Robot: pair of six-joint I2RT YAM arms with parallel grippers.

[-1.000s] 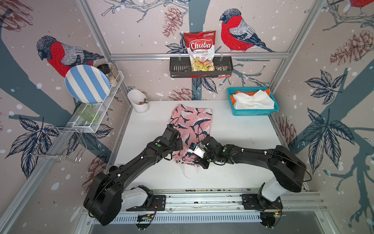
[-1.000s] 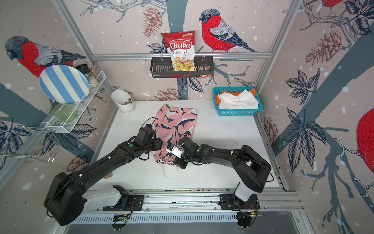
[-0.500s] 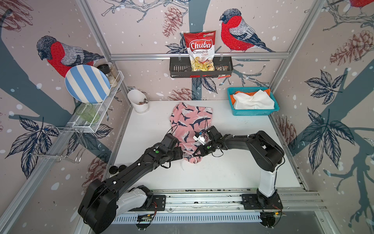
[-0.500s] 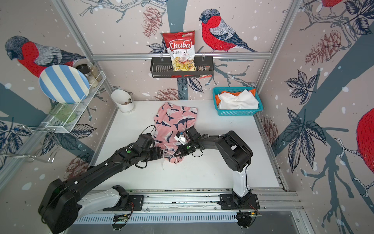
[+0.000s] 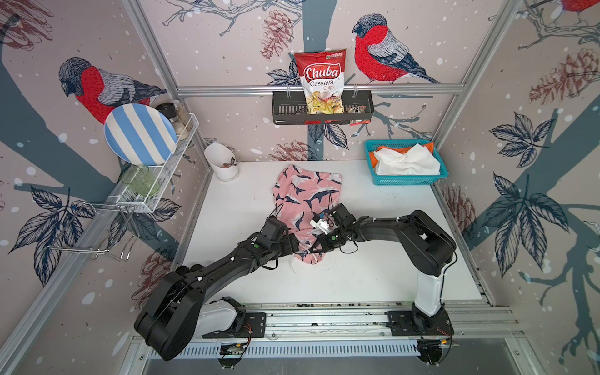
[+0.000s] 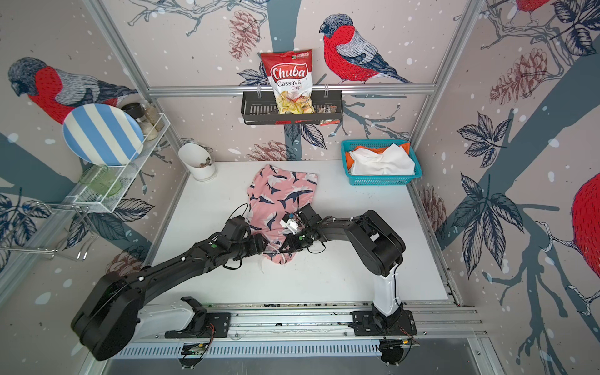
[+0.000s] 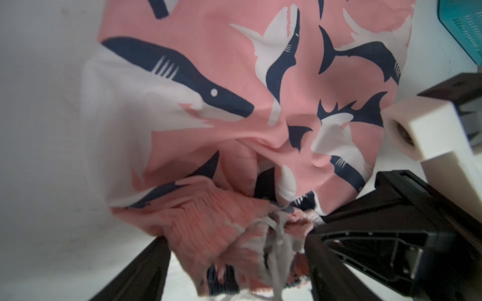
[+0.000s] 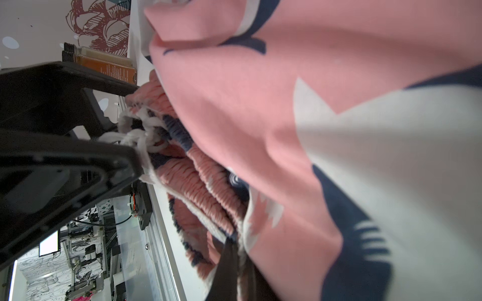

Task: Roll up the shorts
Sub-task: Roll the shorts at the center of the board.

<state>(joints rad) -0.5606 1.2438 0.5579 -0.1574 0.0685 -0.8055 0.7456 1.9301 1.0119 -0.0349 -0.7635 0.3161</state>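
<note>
A white cup (image 5: 224,167) and teal basket (image 5: 406,180) stand behind the pink shorts (image 5: 305,194)

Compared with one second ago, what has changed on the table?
The left gripper opened, loosening its hold on the pink shorts. The right arm lifted its elbow; the right gripper stays shut on them. The basket did not move.

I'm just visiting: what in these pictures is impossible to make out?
- Orange shorts: mostly buried under the white shorts in the basket, both top views.
- Right gripper: tips vanish among folds of the pink shorts, right wrist view; how much cloth they pinch is unclear.
- Cup contents: too small in the top views.
- Pink shorts' near end: partly covered by the left arm and right arm in top views.
</note>
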